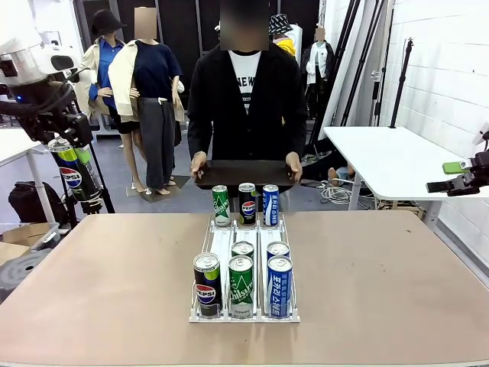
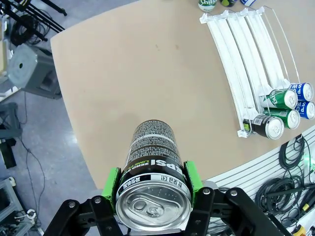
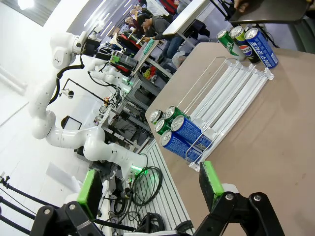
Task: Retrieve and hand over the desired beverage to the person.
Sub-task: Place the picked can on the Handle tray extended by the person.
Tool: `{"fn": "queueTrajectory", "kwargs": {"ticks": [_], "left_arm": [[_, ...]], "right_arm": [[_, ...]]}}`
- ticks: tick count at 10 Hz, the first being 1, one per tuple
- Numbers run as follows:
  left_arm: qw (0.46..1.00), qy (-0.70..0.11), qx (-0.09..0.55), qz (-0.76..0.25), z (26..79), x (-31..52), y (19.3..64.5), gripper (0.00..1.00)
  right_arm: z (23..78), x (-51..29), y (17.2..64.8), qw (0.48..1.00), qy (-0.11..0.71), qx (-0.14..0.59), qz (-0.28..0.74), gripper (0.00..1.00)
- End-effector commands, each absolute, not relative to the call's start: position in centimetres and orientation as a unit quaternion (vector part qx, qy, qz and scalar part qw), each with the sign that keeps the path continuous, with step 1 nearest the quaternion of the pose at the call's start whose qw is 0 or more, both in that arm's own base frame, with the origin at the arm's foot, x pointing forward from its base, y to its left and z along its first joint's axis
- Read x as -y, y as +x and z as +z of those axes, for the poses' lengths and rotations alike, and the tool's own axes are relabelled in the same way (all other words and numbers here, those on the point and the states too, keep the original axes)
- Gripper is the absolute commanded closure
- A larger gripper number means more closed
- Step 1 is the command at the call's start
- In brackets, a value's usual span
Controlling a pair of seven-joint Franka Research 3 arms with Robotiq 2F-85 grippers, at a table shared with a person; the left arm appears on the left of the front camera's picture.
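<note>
My left gripper [image 1: 75, 162] hangs high off the table's left edge, shut on a black Pepsi can [image 1: 69, 179] with a lime-green band. In the left wrist view the can [image 2: 153, 147] sits between the green pads [image 2: 112, 183], top toward the camera, above the table's corner. The person [image 1: 246, 92] stands at the far side, both hands holding a black tray [image 1: 244, 174] at the table's far edge. My right gripper [image 1: 458, 177] hovers open at the far right, off the table; its green pads [image 3: 210, 179] stand wide apart with nothing between them.
A white wire can rack [image 1: 244, 237] lies along the table's middle. Three cans [image 1: 246, 205] stand at its far end and several cans [image 1: 241, 284] at its near end. A white side table [image 1: 382, 149] stands at the back right. Cables lie on the floor.
</note>
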State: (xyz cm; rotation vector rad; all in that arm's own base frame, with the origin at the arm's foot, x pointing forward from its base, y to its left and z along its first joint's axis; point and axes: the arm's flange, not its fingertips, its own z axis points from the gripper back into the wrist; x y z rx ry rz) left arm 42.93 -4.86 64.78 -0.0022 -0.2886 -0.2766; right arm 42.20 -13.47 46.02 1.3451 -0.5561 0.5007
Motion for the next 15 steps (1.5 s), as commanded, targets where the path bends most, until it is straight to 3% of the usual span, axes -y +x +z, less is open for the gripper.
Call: {"fn": "queueTrajectory", "kwargs": {"ticks": [1,15], "left_arm": [[0.979,0.0,0.149,-0.136,65.17,4.7,42.79,1.0],[0.979,0.0,0.149,-0.136,65.17,4.7,42.79,1.0]], "right_arm": [[45.98,13.3,42.08,0.714,0.61,0.256,0.23,0.0],[45.98,13.3,42.08,0.714,0.61,0.256,0.23,0.0]]}}
